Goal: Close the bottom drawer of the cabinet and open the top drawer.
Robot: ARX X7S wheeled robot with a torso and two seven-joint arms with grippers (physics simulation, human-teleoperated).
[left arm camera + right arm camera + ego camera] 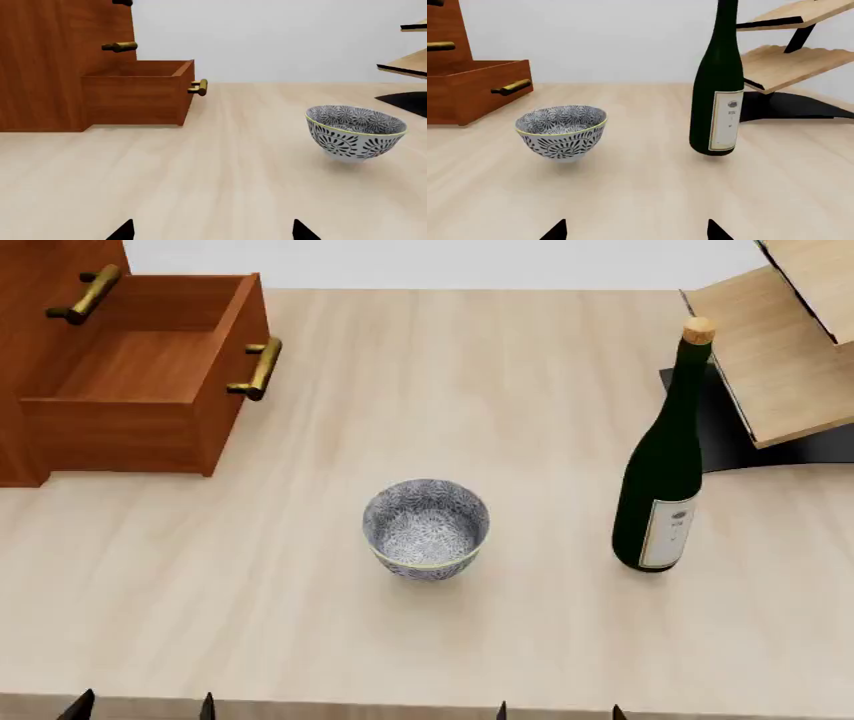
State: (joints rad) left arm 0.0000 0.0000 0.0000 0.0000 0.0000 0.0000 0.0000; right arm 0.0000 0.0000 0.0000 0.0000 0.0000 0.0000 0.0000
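The cabinet (27, 360) stands at the table's far left; it also shows in the left wrist view (53, 65). The bottom drawer (134, 370) is pulled out, empty, brass handle (254, 368) facing right; it shows in the left wrist view (137, 92) and the right wrist view (480, 90). The middle drawer's handle (120, 47) sits flush. Of the top drawer only its handle (122, 2) shows, at the frame's edge. My left gripper (143, 707) and right gripper (561, 711) are open and empty at the table's near edge, far from the cabinet.
A patterned bowl (424, 528) stands mid-table between the grippers and the drawer. A dark green wine bottle (663, 470) stands upright at the right. A pale slatted wooden rack (787, 340) on a black base is at the far right.
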